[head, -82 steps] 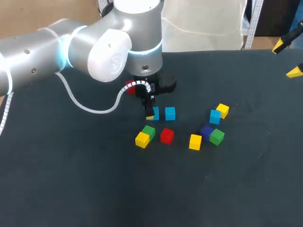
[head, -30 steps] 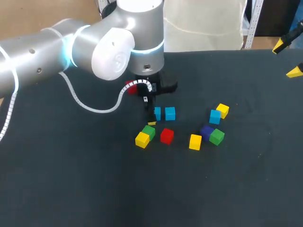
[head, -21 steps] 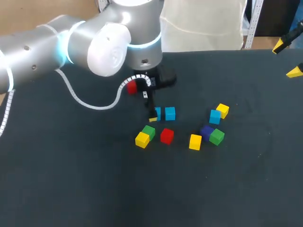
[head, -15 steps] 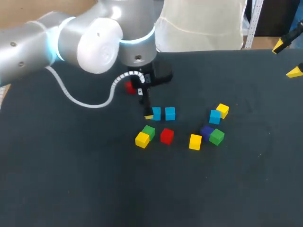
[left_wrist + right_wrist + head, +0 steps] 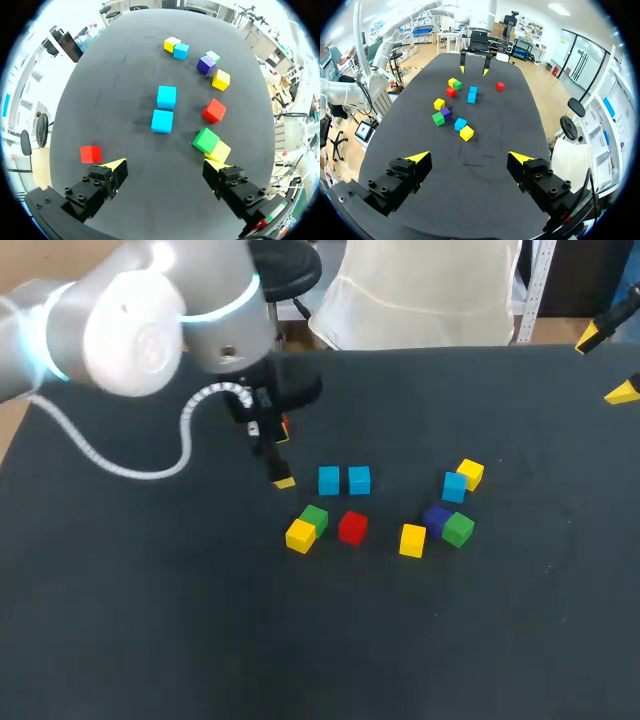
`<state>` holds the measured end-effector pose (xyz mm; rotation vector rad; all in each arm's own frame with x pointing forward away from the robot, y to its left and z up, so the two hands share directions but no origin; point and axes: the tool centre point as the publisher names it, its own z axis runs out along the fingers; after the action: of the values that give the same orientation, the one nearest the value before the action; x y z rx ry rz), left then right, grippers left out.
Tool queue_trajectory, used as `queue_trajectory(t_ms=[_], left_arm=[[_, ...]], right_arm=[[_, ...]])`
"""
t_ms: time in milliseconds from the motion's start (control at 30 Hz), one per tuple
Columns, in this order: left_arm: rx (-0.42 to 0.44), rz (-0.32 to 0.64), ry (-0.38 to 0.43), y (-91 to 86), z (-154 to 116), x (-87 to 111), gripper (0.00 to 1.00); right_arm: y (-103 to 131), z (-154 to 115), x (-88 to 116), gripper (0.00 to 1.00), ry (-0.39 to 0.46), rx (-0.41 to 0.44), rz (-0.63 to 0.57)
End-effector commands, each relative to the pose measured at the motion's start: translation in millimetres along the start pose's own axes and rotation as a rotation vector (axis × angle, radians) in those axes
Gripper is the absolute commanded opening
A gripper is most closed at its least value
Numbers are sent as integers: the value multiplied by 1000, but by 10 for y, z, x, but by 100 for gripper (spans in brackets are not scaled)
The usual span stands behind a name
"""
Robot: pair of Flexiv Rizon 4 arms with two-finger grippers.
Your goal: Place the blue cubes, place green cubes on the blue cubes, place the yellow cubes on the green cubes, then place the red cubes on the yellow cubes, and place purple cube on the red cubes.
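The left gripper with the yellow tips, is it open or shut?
Open. The left gripper has its two yellow-tipped fingers standing wide apart, with nothing held between them.

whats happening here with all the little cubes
Two robot arms are working on stacking coloured cubes. The left gripper is open and empty above the table, near the blue cubes, two of which sit side by side. The others, such as a green cube, a red cube and the purple cube, lie loose; nothing is stacked yet. The right gripper is open and empty, off to the right.
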<state>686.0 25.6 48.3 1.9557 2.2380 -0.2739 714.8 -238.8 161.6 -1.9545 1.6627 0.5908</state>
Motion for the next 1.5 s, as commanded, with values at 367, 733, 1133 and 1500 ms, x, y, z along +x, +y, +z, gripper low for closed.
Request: queue_trajectory(t_ms=[367,733,1133,1500], left_arm=[[22,-19,-170,-79,-12,163,100],[22,-27,-277,-153,-123,279,100],[18,17,-413,-217,-220,346,100],[40,15,-413,-223,-180,390,100]], right_arm=[[1,2,-1,100,0,1,0],[1,2,-1,100,0,1,0],[1,2,-1,100,0,1,0],[1,2,-1,100,0,1,0]])
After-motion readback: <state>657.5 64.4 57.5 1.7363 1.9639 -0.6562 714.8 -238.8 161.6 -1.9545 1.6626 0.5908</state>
